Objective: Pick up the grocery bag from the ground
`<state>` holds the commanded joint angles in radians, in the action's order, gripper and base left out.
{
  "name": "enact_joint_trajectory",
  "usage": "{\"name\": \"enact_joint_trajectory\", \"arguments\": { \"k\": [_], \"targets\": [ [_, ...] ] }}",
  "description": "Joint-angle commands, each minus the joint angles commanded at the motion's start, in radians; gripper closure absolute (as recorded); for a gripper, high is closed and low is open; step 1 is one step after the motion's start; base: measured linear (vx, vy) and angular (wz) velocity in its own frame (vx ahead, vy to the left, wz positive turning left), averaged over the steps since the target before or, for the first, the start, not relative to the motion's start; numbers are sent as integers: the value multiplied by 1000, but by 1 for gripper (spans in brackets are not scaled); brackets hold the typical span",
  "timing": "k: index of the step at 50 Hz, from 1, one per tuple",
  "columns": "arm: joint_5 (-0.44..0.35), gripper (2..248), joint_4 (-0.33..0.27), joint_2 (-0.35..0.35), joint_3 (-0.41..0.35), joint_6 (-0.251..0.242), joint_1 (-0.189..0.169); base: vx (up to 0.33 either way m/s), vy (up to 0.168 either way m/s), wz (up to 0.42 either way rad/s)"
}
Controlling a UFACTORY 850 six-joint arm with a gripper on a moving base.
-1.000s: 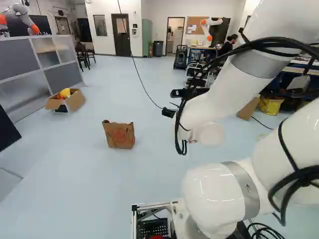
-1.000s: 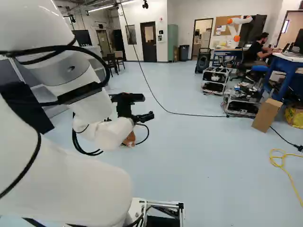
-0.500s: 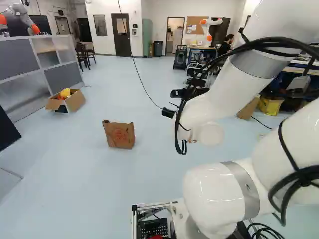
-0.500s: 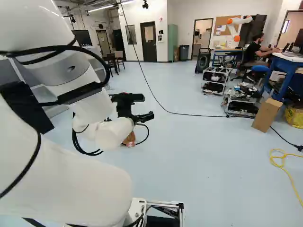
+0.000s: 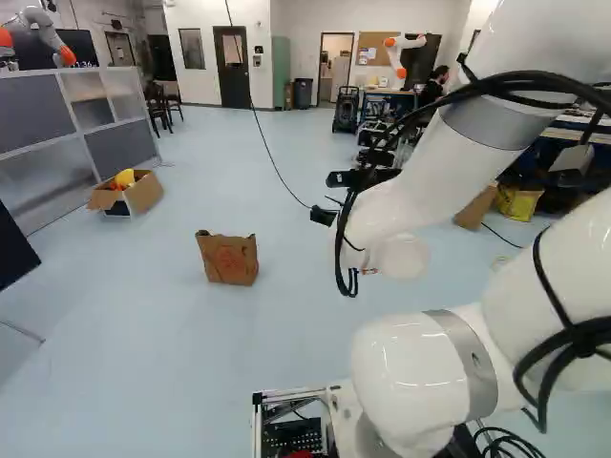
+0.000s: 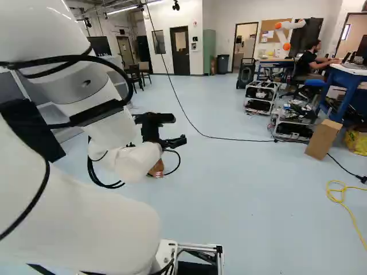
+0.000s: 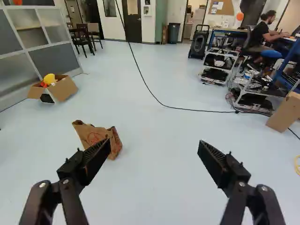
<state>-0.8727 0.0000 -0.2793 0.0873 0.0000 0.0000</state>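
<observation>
Grey shelving unit [image 5: 95, 119] at the left of the left base view; near the foot of its far end, an open cardboard box [image 5: 144, 193] on the floor [image 5: 172, 363], yellow and red items inside. Next right: brown paper grocery bag [image 5: 229, 260], standing on open floor, top edge crumpled, red print on its side. Tool [image 6: 176, 129] above the floor, fingers spread wide, nothing between them; wrist view puts the bag ahead, partly hidden behind one fingertip. Black cable [image 6: 241, 138] runs rightward past the equipment carts [image 6: 261, 97]. Then a closed cardboard box [image 6: 323, 139], tilted; yellow cord [image 6: 343, 200] looped nearby.
</observation>
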Motion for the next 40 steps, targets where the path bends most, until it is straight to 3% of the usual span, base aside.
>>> {"name": "enact_joint_trajectory", "arguments": {
  "k": [40],
  "targets": [
    [0,3,0,0,0,0,0,0,0,0]
  ]
}}
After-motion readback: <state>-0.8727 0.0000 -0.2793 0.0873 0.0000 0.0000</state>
